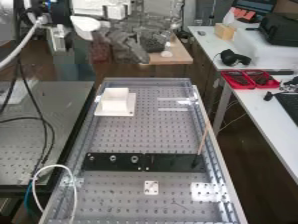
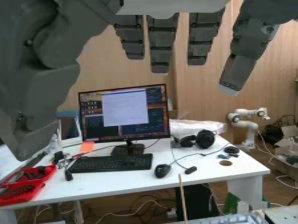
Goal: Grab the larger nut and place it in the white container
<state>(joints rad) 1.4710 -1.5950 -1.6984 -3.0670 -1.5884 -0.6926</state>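
Observation:
Above the far end of the bench, at the top of the high view, the dark grey hand [image 1: 130,44] is held high with its fingers relaxed and nothing in them. In the wrist view the hand [image 2: 163,42] points forward, nearly level, fingers straight and apart. Low in the high view, the larger nut [image 1: 113,158] stands on the flat black bar [image 1: 171,162], between the smaller nut [image 1: 91,158] and the bearing [image 1: 134,159]. The white container [image 1: 115,106] sits near the bench's far left corner, well below and nearer than the hand.
A thin wooden stick [image 1: 203,138] rises from the bar's right end. A small white plate [image 1: 151,187] lies in front of the bar. A white cable [image 1: 73,182] loops at the near left edge. Red trays [image 1: 247,80] lie on the side table.

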